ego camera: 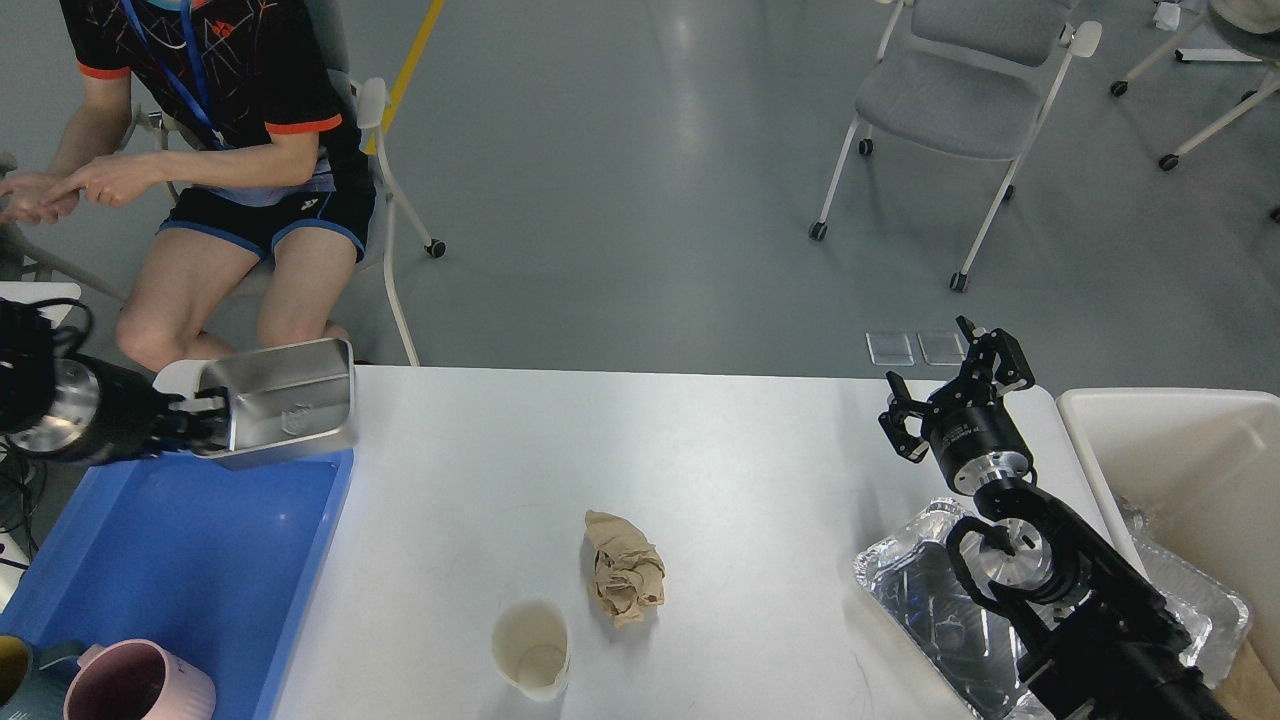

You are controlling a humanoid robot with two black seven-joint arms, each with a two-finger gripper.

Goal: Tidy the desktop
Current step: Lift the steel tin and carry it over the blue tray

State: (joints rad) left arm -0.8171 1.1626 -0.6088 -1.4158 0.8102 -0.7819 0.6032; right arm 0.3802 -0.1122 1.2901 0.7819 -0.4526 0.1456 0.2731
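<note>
**Metal box held over the blue tray: risks of the release**

The landmark here is the blue tray (200, 560), which lies at the left end of the bench (640, 470), the white desktop to be tidied. The left gripper (200, 415) is pinching a metal box (285, 400) by its left wall, and the box hangs tilted above the far edge of the blue tray, its right end near the tray's right rim. The grasp takes only one thin wall, so I judge the box could swing or slip. If it is let go from this height, it may strike the rim and tip out onto the bench, or fall toward the pink mug (140, 685) at the tray's near corner.

Well to the right of the tray, a paper cup (532, 648) and a crumpled brown paper (622, 568) remain on the bench. Far right of the tray, the right gripper (950, 385) is spread and holds nothing, above a foil tray (920, 590); a careless reach could push this light foil.
</note>
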